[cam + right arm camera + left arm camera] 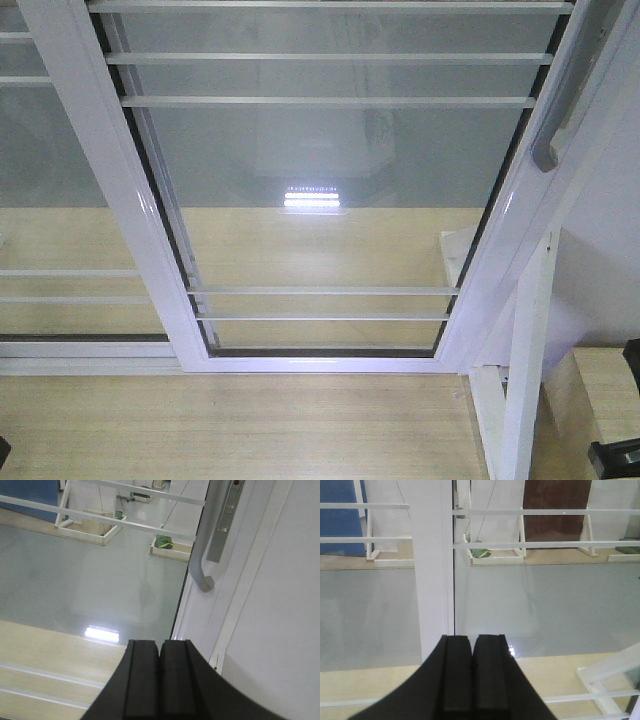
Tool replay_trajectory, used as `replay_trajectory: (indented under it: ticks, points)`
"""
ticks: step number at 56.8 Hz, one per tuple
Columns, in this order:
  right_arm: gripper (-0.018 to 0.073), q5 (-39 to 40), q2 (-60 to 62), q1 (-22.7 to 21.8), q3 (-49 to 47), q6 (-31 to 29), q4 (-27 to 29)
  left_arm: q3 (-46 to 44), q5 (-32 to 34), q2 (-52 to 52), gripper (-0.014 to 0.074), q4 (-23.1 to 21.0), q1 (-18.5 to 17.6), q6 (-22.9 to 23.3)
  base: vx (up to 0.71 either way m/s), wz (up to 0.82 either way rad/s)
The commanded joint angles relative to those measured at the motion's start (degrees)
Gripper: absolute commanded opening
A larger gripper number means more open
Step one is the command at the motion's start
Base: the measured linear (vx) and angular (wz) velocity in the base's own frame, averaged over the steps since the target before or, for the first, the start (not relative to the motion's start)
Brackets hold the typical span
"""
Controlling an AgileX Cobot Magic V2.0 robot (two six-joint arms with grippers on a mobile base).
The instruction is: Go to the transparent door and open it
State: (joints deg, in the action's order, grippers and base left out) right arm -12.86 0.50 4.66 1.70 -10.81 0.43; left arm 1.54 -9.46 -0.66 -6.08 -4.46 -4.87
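The transparent door point(320, 180) fills the front view: clear glass with thin white bars in a glossy white frame. Its curved silver-grey handle point(548, 135) is on the right stile, at the upper right. In the right wrist view the handle point(204, 555) hangs above and to the right of my right gripper point(160, 642), well apart from it. That gripper is shut with nothing in it. My left gripper point(472, 638) is also shut and empty, and points at the door's white left stile point(432, 580).
A second barred glass panel point(50, 200) without a handle stands to the left. A slanted white frame post point(528, 370) and a wooden block point(600, 395) are at the lower right. Pale wooden floor point(230, 425) lies before the door's bottom rail.
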Motion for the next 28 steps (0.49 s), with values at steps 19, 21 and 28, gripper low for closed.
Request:
replay_trajectory:
  ticks: [19, 21, 28]
  points:
    - [-0.0004, 4.6, 0.9, -0.3, 0.2, -0.4, -0.4, -1.6, 6.6, -0.7, -0.0006, -0.3, 0.0, 0.4, 0.0, 0.0]
    - [-0.0004, 4.6, 0.9, -0.3, 0.2, -0.4, -0.4, -1.6, 7.2, -0.7, -0.0006, -0.3, 0.0, 0.4, 0.0, 0.0]
    - [-0.0004, 4.6, 0.9, -0.3, 0.2, -0.4, -0.4, -1.6, 8.3, -0.7, -0.0006, -0.3, 0.0, 0.4, 0.0, 0.0]
